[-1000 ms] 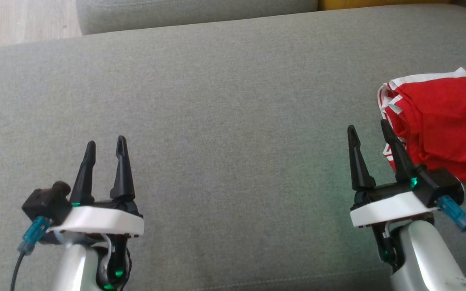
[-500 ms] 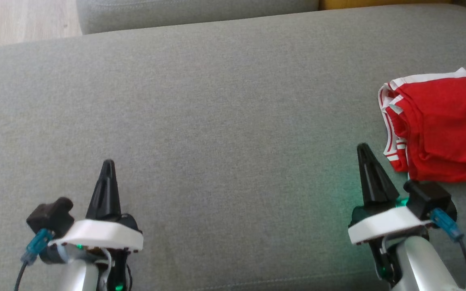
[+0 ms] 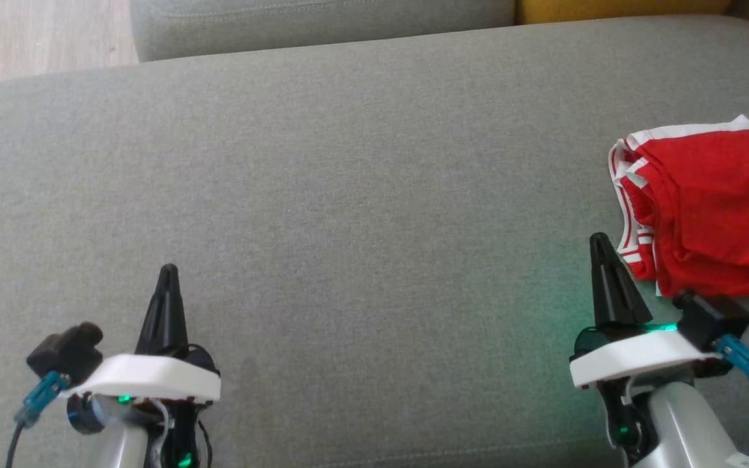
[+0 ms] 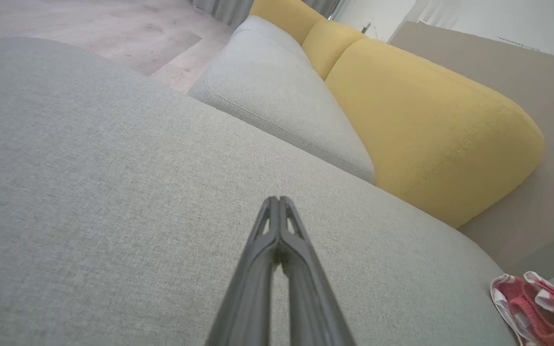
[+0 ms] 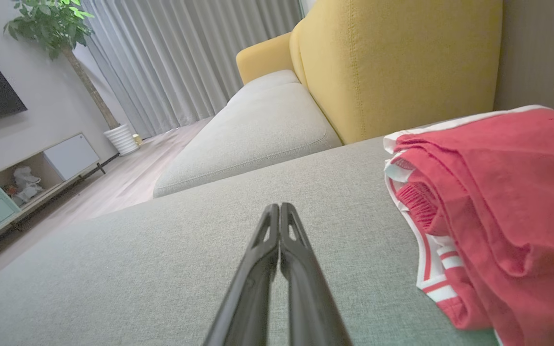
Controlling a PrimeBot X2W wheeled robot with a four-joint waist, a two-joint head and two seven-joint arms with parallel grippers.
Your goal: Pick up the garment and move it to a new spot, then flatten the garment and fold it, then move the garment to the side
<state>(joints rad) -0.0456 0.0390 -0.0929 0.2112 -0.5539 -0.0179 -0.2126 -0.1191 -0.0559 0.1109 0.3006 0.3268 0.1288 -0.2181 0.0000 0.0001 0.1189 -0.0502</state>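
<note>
The garment (image 3: 712,208) is red with white striped trim and lies folded in a heap at the far right of the grey cushion (image 3: 361,195). It also appears as the red garment (image 5: 498,216) on the right of the right wrist view and as a small red garment (image 4: 536,307) in the bottom right corner of the left wrist view. My right gripper (image 3: 599,240) is shut with nothing in it, just left of the garment and apart from it. At the lower left my left gripper (image 3: 168,272) is shut and empty, over bare cushion.
A second grey seat cushion (image 3: 322,23) lies beyond the one I work on. Yellow back cushions (image 4: 431,125) rise behind. Wooden floor (image 3: 36,32) shows at the far left. A TV cabinet (image 5: 22,178), plant and curtains stand across the room.
Both grippers have shut from open, each empty. Both have drawn back toward me, the right one away from the garment's edge. The camera has shifted slightly.
</note>
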